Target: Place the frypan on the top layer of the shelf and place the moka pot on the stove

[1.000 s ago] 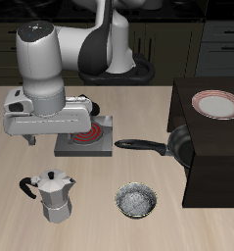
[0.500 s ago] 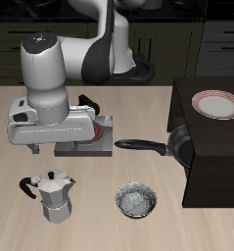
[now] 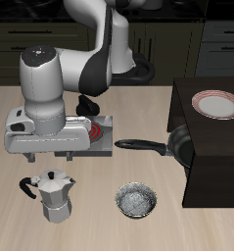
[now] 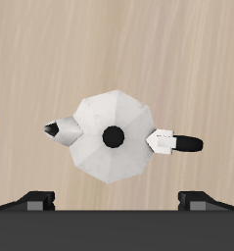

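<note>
Gripper point(image 3: 45, 155) open, empty, above moka pot point(image 3: 53, 193). Pot not yet on stove point(image 3: 97, 137); frypan point(image 3: 163, 147) not atop shelf point(image 3: 218, 157).

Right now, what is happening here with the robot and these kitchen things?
The gripper hangs open above the moka pot, which stands on the table near its front edge, not yet grasped. The wrist view looks straight down on the pot's lid. The stove behind it is bare. The frypan sits partly inside the shelf, not on its top layer.
</note>
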Available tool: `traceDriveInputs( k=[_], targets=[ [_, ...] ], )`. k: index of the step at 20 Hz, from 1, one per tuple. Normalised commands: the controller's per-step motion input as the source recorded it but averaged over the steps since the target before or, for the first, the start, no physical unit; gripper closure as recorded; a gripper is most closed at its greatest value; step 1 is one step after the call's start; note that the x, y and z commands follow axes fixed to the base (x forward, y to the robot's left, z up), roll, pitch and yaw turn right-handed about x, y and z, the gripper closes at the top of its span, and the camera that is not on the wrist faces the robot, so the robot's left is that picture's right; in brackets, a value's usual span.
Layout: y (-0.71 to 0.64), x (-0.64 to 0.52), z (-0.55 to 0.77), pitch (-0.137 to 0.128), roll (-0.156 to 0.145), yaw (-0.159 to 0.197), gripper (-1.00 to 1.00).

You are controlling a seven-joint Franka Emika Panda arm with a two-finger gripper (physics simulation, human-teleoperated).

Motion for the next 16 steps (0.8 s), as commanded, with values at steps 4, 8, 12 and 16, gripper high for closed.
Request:
traceDriveInputs(
  k=[4,8,12,16],
  targets=[
    [-0.08,0.0,0.02,-0.015,-0.013,0.007,-1.0],
    [0.12,-0.02,0.01,-0.002,0.018,0.032,-1.0],
    [0.09,0.04,0.01,0.001,0.02,0.012,-1.0],
    [0.07,0.05,-0.02,0.0,0.005,0.004,-1.0]
  ],
)
